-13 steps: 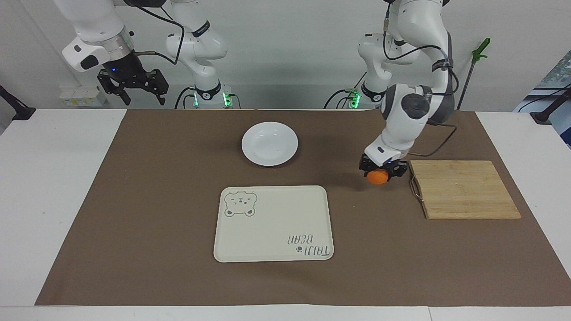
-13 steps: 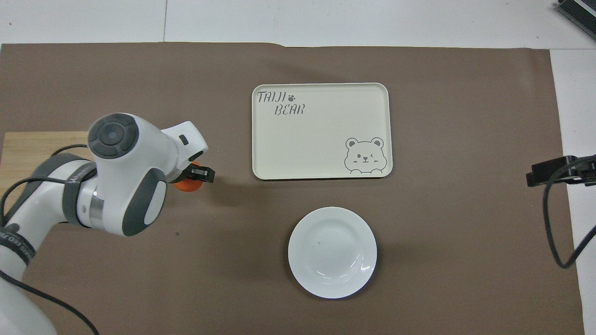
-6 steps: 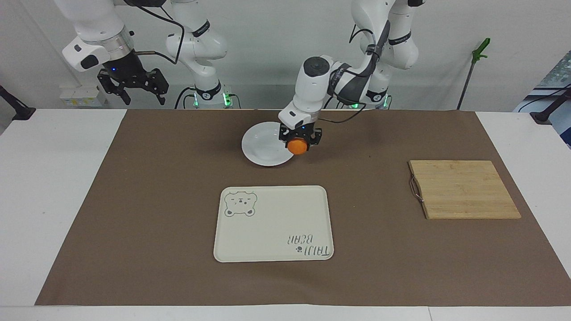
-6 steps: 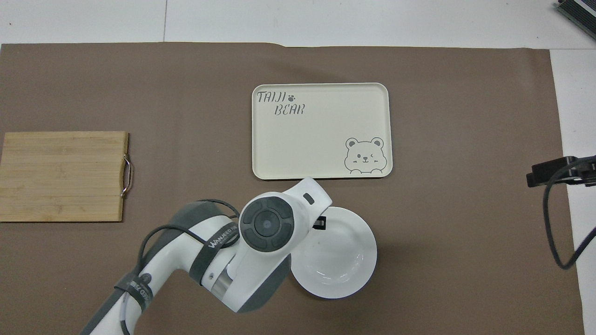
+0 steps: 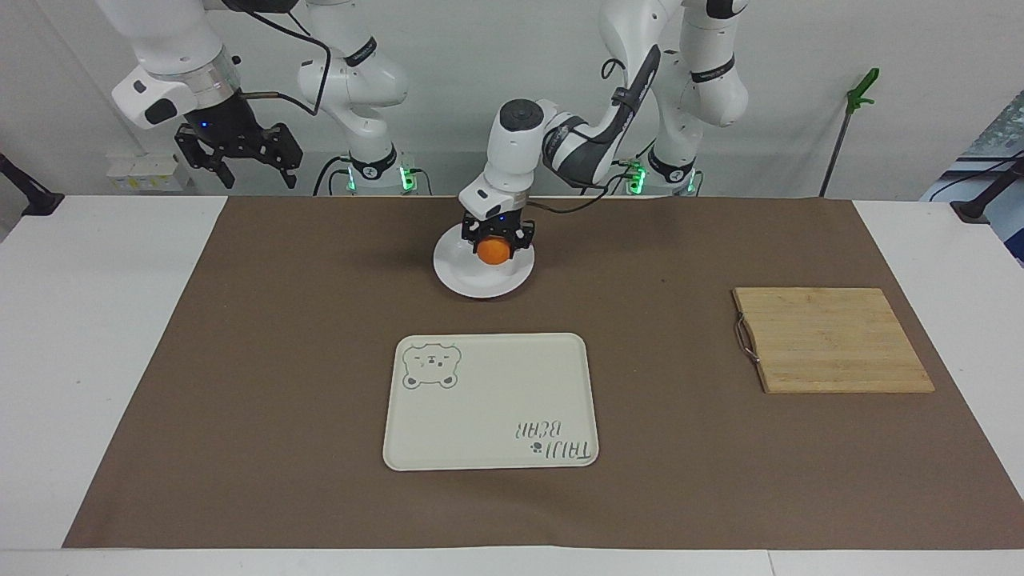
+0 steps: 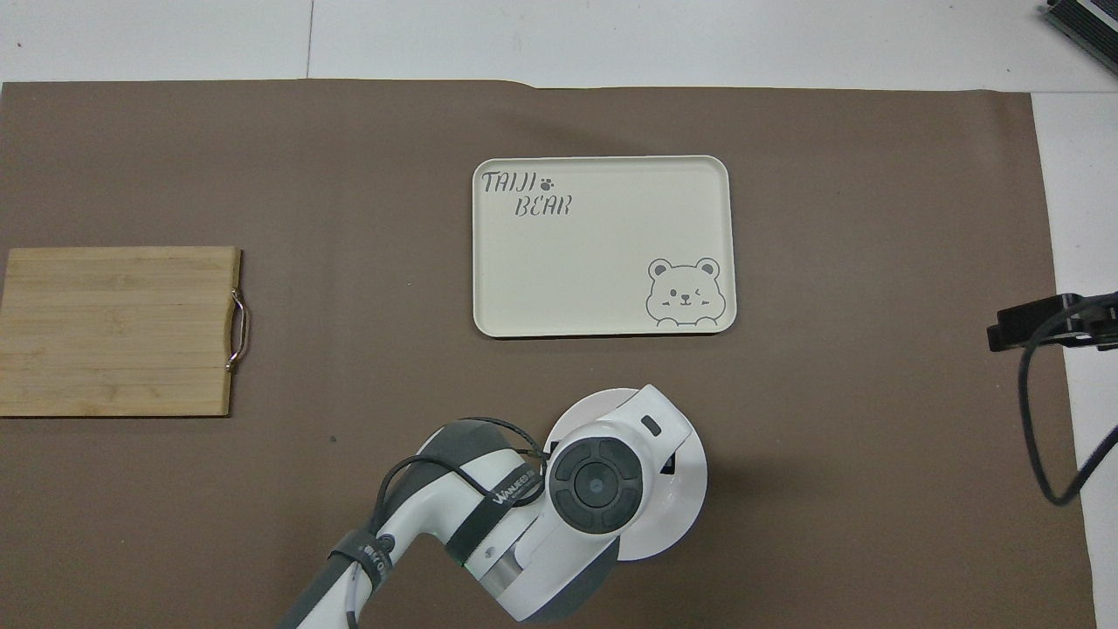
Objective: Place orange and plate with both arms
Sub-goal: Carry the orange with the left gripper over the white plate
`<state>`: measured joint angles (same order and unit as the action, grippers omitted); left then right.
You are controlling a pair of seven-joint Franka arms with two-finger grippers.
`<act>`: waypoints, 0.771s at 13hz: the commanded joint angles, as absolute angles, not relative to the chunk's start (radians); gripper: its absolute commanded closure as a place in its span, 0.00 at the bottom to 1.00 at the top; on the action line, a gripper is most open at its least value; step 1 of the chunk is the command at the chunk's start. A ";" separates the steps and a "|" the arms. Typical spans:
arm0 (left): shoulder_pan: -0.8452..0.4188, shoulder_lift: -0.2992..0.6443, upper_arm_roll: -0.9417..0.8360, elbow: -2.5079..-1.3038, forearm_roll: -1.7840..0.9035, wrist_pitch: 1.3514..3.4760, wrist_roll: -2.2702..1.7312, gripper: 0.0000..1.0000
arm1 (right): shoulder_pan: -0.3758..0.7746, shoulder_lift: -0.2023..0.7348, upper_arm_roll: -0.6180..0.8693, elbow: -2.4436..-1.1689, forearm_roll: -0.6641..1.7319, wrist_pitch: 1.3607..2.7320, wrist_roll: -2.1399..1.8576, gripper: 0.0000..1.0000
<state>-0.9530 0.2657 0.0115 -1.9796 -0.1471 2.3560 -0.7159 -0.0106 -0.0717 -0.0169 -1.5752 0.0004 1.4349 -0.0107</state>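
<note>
A brown mat (image 5: 240,360) covers most of the table (image 5: 104,336) and fills the middle of both views. On it, in the facing view, a cream tray (image 5: 490,402) with a bear drawing sits at lower centre and a wooden board (image 5: 830,339) at centre right. The plate (image 5: 472,280) lies at upper centre, above the tray.

The left arm (image 5: 576,144) comes down from the top right of centre and hangs its left gripper (image 5: 496,240) over the plate, clamped on the orange (image 5: 495,251). The fruit looks to be just above the dish, or barely touching it; which one I cannot tell. The right arm (image 5: 168,56) waits at the upper left, its right gripper (image 5: 240,156) raised over the bare table edge with its fingers spread and nothing between them.

The step in hand seems to be setting the orange on the plate. The next move calls for a short descent to the dish's middle and a gentle release, so the round fruit does not roll off the shallow rim. Then the plate itself probably wants carrying, likely to the tray.

In the overhead view the left arm's wrist (image 6: 603,480) covers the orange and most of the plate (image 6: 694,489); only the right gripper's tip (image 6: 1026,325) shows at the frame's right edge.
</note>
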 commanded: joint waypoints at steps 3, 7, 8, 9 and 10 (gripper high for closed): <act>-0.986 0.318 0.021 -1.944 -0.166 2.352 -0.733 0.59 | -0.028 -0.103 -0.014 -1.617 0.026 1.463 -0.035 0.00; -0.988 0.321 0.020 -1.944 -0.166 2.358 -0.727 0.00 | -0.028 -0.103 -0.014 -1.618 0.026 1.463 -0.035 0.00; -0.986 0.321 0.020 -1.942 -0.166 2.358 -0.727 0.00 | -0.028 -0.103 -0.014 -1.618 0.026 1.463 -0.035 0.00; -0.988 0.321 0.020 -1.942 -0.164 2.358 -0.726 0.00 | -0.028 -0.103 -0.014 -1.618 0.026 1.463 -0.035 0.00; -0.988 0.319 0.020 -1.941 -0.164 2.356 -0.726 0.00 | -0.028 -0.103 -0.014 -1.618 0.026 1.463 -0.035 0.00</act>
